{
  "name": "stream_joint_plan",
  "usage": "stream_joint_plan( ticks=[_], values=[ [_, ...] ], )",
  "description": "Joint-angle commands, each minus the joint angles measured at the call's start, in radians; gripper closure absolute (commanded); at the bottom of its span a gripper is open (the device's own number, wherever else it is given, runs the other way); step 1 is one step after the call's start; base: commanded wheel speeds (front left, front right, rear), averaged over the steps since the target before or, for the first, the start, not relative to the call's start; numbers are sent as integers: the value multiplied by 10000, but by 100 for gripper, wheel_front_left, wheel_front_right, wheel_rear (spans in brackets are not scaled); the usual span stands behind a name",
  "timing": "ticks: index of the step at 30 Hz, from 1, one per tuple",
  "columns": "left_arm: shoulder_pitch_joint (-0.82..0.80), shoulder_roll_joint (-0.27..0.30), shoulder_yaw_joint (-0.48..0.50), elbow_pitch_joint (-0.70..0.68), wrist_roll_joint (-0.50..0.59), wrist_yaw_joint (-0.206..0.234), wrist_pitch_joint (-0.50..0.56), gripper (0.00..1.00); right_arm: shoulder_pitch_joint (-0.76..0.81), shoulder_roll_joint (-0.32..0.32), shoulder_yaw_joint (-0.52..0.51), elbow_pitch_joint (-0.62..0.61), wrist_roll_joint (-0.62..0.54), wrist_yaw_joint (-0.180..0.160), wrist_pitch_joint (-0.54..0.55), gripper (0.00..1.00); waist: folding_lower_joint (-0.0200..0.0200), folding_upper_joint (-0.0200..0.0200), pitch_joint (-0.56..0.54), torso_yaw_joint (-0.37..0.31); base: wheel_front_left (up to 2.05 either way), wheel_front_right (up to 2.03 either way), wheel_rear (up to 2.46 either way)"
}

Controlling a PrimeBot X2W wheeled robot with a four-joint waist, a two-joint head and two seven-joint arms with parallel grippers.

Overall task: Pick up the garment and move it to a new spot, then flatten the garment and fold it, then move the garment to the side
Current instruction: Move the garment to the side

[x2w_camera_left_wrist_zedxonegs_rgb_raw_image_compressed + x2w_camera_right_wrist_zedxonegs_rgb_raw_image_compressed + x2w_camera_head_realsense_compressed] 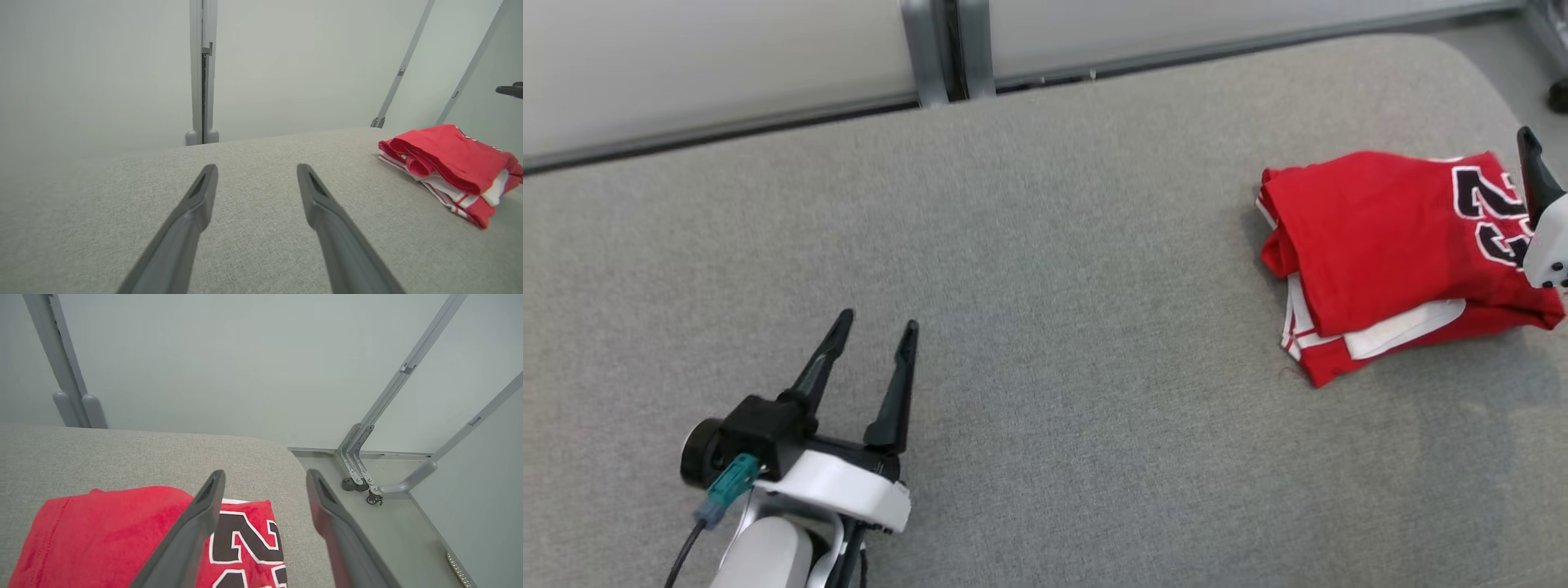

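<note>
While the folded garment [1372, 237] is lying at the side of the surface [1045, 245], the left end effector [879, 320] and right end effector [265, 473] are hovering released, suggesting the final step is closing and only retreating is remaining.

Surface: grey fabric pad [1045, 327], rounded corner
Walls: pale panels [245, 355], matte
Frame: grey posts [203, 81], angled braces [405, 370]
Floor [408, 533]: grey, caster [374, 498] at brace foot
</note>
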Motion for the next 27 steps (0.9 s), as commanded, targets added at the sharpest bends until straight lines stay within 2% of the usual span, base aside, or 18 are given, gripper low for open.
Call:
stream_joint_plan(
  ticks=[1,4,8,12,22,23,27],
  values=[
    [298,60,258,-73,-156,164,-90,0,179,-54,-51,-247,-233,-2,-162,0,0,0,-811,62,0,0,0],
    [496,126,501,-172,-254,294,-112,0,414,17,-201,-646,-344,-2,-200,0,0,0,-1130,135,0,0,0],
    [911,229,981,-576,-374,571,-143,0,1346,95,-851,-2251,-420,-2,-194,0,0,0,-1674,343,0,0,0],
    [1502,303,1372,-1033,-751,534,-152,0,2766,301,-1393,-3871,-493,-2,-196,0,0,0,-2193,565,0,0,0],
    [2546,452,1667,-1504,-788,1018,-67,0,6729,953,-2931,-7650,-912,-2,-72,0,0,0,-2734,1273,0,0,0],
    [2658,446,1753,-1436,-722,1193,-83,0,7520,1268,-3295,-8440,-920,-2,-48,0,0,0,-2777,1404,0,0,0],
    [2814,384,1830,-1250,-675,1261,-131,0,8852,1714,-3740,-9651,-900,-2,5,0,0,0,-2815,1598,0,0,0]
  ],
)
